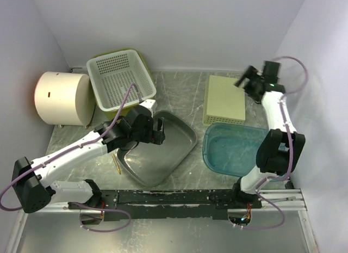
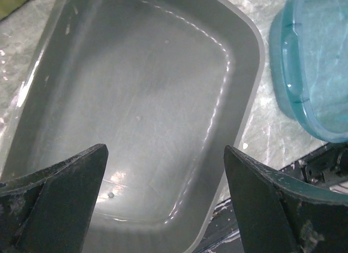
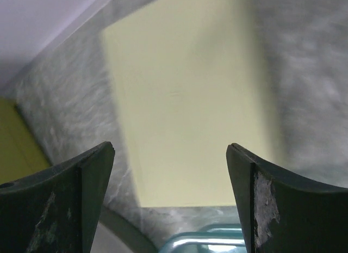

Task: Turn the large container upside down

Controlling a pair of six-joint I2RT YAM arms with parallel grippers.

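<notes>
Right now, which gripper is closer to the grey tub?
Left. The left gripper hovers over the grey tub; the right gripper is far off, near the pale yellow container.

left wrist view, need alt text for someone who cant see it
The left hand, open, hangs over a grey tray, its two dark fingers framing the bottom of the picture. A see-through teal container sits to the tray's right on a marbled table.
</notes>
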